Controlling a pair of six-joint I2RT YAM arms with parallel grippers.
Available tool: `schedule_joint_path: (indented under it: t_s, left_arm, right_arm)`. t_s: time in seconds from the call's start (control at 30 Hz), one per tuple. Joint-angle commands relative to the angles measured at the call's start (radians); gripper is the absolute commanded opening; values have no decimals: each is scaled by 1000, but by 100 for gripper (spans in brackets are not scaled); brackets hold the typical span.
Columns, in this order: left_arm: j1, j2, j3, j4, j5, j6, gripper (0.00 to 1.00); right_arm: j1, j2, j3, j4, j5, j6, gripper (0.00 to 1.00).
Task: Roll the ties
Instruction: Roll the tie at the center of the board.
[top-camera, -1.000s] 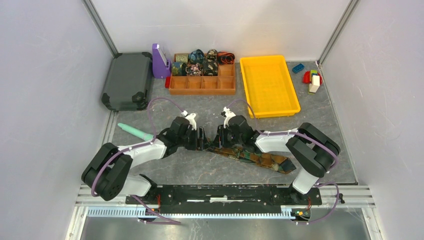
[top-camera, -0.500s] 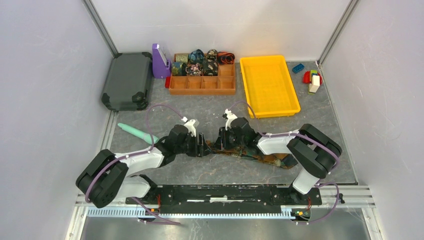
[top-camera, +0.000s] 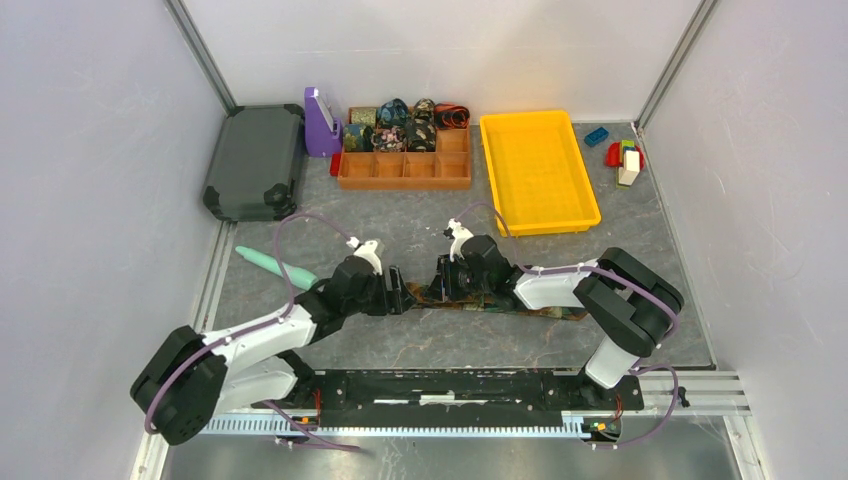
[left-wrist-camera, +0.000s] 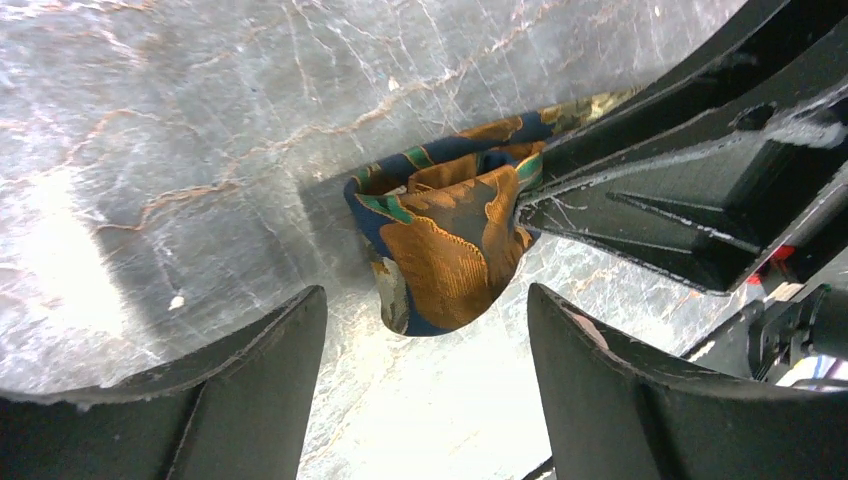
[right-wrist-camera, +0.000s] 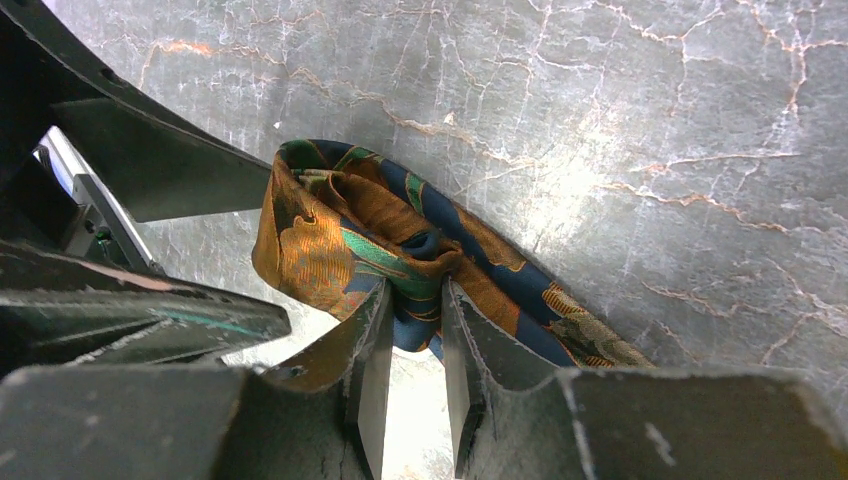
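A dark blue, orange and green patterned tie (top-camera: 520, 303) lies as a strip across the near middle of the table. Its left end is folded into a loose loop (left-wrist-camera: 440, 250). My right gripper (right-wrist-camera: 415, 290) is shut on that bunched loop (right-wrist-camera: 330, 240) and pinches the fabric between its fingertips. My left gripper (left-wrist-camera: 425, 300) stands open just short of the loop, with the fold between its tips and touching neither finger. In the top view the left gripper (top-camera: 400, 293) and right gripper (top-camera: 440, 285) face each other closely. Several rolled ties (top-camera: 400, 125) sit in the back row of a brown organizer.
The brown divided organizer (top-camera: 405, 170) stands at the back, with a purple holder (top-camera: 320, 122) and a grey case (top-camera: 255, 160) to its left. A yellow tray (top-camera: 538, 170) and toy blocks (top-camera: 622, 158) are at the back right. A teal stick (top-camera: 275, 265) lies by my left arm.
My left gripper has opened wider. The right gripper kept its grip, and the strip behind it has shifted and straightened.
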Motion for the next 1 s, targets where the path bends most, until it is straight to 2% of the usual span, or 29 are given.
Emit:
schedule_joint_path:
  t_s: [0.0, 0.27, 0.53, 0.97]
  left_arm:
    - [-3, -68, -22, -36, -120, -94, 78]
    - [-3, -92, -60, 39, -155, -143, 72]
    - [0, -20, -61, 146, -104, -82, 71]
    - [14, 21, -80, 211, -42, 7, 61]
  right_arm:
    - [12, 7, -17, -38, -14, -32, 30]
    - [16, 31, 2, -36, -25, -38, 30]
    - [16, 73, 17, -36, -37, -55, 29]
    - [16, 85, 25, -43, -40, -66, 29]
